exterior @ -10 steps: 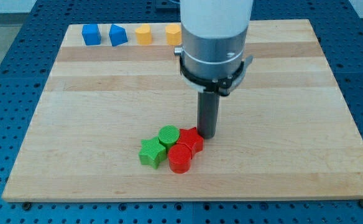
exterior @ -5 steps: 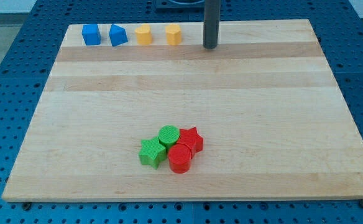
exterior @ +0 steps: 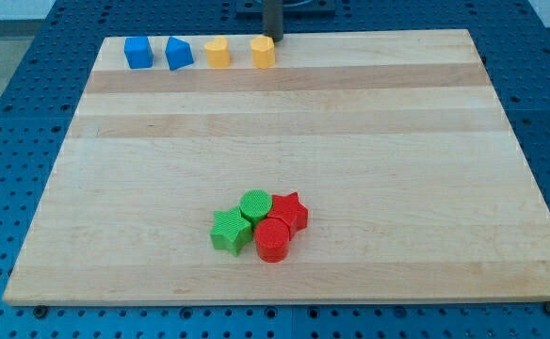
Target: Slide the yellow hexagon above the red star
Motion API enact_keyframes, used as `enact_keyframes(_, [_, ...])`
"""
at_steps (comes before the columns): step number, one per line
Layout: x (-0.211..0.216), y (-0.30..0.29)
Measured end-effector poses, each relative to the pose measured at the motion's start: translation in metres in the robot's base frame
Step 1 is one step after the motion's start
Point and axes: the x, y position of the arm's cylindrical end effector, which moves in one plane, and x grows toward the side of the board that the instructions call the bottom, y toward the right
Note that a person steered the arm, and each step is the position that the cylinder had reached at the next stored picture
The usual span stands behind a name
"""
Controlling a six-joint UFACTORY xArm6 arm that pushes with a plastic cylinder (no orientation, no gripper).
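Note:
The yellow hexagon (exterior: 263, 52) sits near the board's top edge. My tip (exterior: 273, 38) stands just above and to the right of it, at the board's top edge, very close or touching. The red star (exterior: 291, 211) lies low in the middle of the board, in a tight cluster with a green cylinder (exterior: 255, 204), a green star (exterior: 230, 231) and a red cylinder (exterior: 273, 239).
A second yellow block (exterior: 218, 52), a blue pentagon-like block (exterior: 179, 53) and a blue cube (exterior: 138, 52) form a row left of the hexagon. The wooden board (exterior: 397, 169) rests on a blue perforated table.
My tip left the red star, rose to the board's top, then moved left to the yellow hexagon's upper right. The blocks have not moved.

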Motion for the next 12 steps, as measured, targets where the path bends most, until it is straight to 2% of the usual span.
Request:
enact_keyframes(3, [0.037, -0.014])
enact_keyframes(5, [0.098, -0.021])
enact_keyframes(8, [0.17, -0.083])
enact_keyframes(9, [0.197, -0.084])
enact_keyframes(11, [0.201, -0.055])
enact_keyframes(12, [0.191, -0.028])
